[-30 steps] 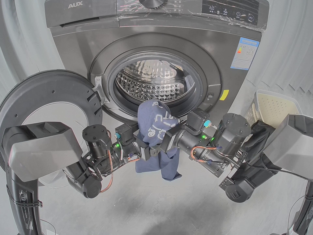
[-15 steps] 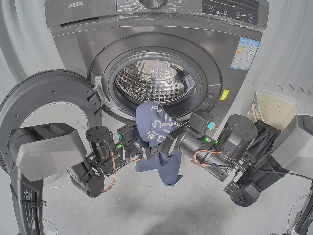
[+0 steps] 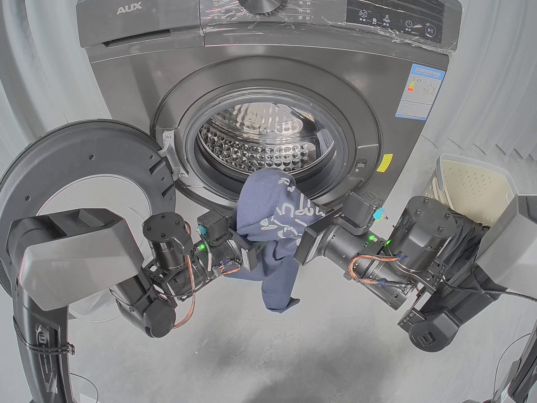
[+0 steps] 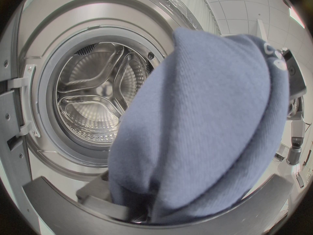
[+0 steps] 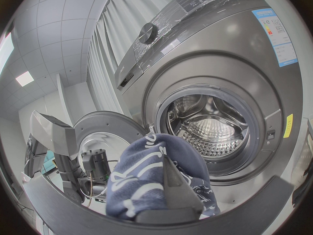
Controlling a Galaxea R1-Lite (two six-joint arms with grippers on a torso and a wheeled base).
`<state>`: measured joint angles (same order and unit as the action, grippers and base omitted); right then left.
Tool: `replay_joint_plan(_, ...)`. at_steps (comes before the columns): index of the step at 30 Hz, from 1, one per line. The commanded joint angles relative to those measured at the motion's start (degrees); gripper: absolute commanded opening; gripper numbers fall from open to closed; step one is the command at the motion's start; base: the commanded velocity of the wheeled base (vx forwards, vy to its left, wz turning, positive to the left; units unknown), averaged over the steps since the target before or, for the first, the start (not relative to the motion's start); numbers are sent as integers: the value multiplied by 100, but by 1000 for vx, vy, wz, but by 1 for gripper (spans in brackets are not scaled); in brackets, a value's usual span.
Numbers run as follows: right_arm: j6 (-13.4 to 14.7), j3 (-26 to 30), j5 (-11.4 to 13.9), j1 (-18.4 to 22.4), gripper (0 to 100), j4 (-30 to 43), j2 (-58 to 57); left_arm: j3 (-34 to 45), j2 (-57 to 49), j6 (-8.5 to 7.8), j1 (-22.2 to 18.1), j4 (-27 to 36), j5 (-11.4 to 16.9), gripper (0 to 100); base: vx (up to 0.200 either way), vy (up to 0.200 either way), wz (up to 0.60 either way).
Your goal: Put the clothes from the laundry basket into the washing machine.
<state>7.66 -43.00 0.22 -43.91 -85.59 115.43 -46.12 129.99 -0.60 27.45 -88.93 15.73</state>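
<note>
A navy garment (image 3: pixel 274 214) with white print hangs in front of the washing machine's round opening (image 3: pixel 263 135), just below its lower rim. It is draped over both grippers, and its tail dangles toward the floor. My left gripper (image 3: pixel 257 250) is closing on its left side and my right gripper (image 3: pixel 300 242) holds its right side, shut on the cloth. In the left wrist view one finger shows at the garment's lower left. One right finger (image 5: pixel 177 186) shows against the garment (image 5: pixel 140 177) in the right wrist view. The steel drum (image 4: pixel 91 92) holds no clothes.
The washer door (image 3: pixel 89 163) stands swung open at the left, close to my left arm. The pale laundry basket (image 3: pixel 475 183) sits at the right beside the machine, with dark cloth (image 3: pixel 467 233) at its near rim. Bare grey floor lies below the garment.
My right arm has drawn back to the right, pulling the garment with it. The garment's top has shifted right and nearer the opening's rim. The left gripper barely moved.
</note>
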Motion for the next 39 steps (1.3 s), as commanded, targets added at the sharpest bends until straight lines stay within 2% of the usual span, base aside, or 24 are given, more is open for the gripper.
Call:
replay_joint_plan(1,-1,230,-4,190,0,25,-126,50,-263,60,6,-19,-70,0,0,0,0)
replay_joint_plan(5,-18,432,48,427,0,25,-74,270,-571,156,32,-10,-122,0,0,0,0)
replay_joint_plan(9,-27,450,66,462,0,16,32,481,-826,200,50,-10,-122,0,0,0,0)
replay_joint_plan(16,-54,397,75,313,0,-2,515,929,-1318,236,146,-10,-122,0,0,0,0)
replay_joint_plan(28,-54,336,92,137,0,-195,586,1017,-1388,244,269,-28,-193,0,0,0,0)
replay_joint_plan(29,-45,353,92,111,100,-195,542,1035,-1432,253,261,-28,-193,0,0,0,0)
replay_joint_plan(32,-45,450,101,102,100,-169,348,1122,-1547,297,261,-28,-201,0,0,0,0)
replay_joint_plan(33,-80,705,154,102,100,-151,155,1254,-1766,367,269,-19,-201,0,0,0,0)
replay_joint_plan(36,-124,925,224,111,100,-125,-56,1439,-1969,385,278,-28,-193,0,0,0,0)
replay_joint_plan(38,-361,1610,505,164,100,-107,-495,1922,-2513,403,331,-19,-140,0,0,0,0)
replay_joint_plan(39,-361,1610,505,164,100,-107,-495,1922,-2513,403,331,-19,-140,0,0,0,0)
